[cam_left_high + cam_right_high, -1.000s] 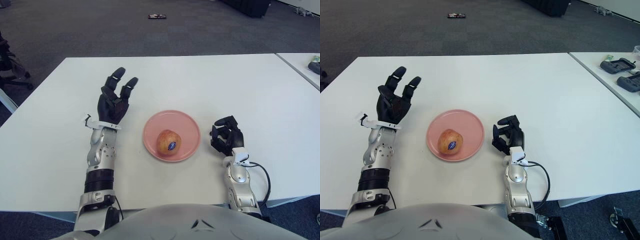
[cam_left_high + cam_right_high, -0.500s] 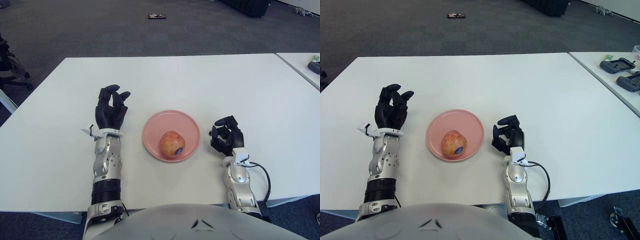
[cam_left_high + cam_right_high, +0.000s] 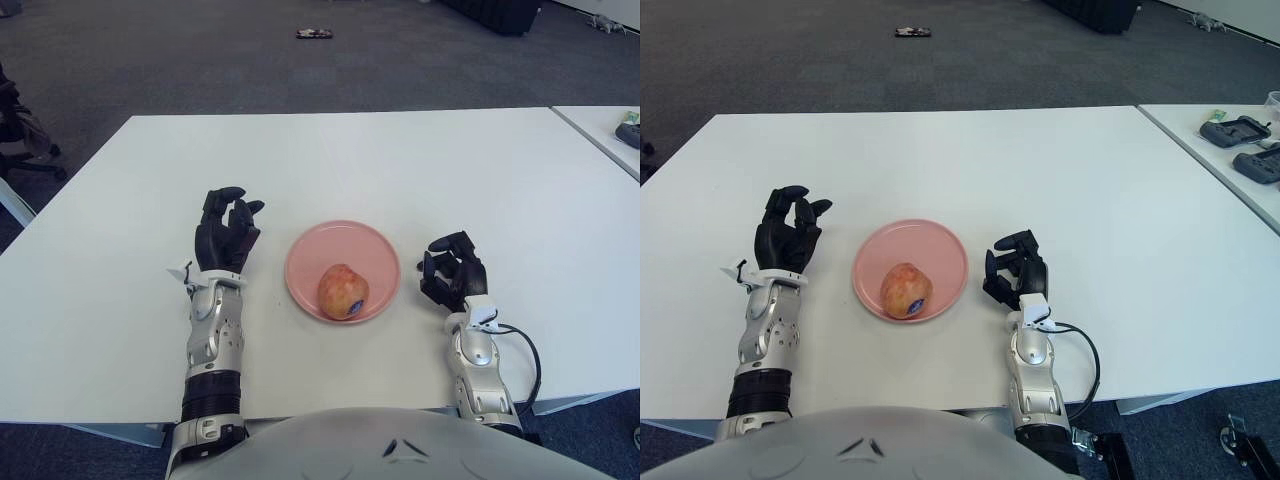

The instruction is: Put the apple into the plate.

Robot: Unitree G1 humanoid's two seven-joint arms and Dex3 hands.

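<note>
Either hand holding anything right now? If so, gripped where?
Nothing is held. The apple lies in the pink plate, touched by neither hand. The left hand, left of the plate, and the right hand, right of it, are curled and empty.

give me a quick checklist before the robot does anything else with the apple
1. Apple inside the pink plate: ok, it sits on the near part of the dish.
2. Apple free of both hands: ok, neither touches it.
3. Left hand clear of the plate: ok, it shows to the plate's left, fingers curled, holding nothing.
4. Right hand clear of the plate: ok, it shows to the plate's right, fingers curled, holding nothing.
5. Plate fully on the white table: ok.
6. Apple at rest: cannot tell.
</note>
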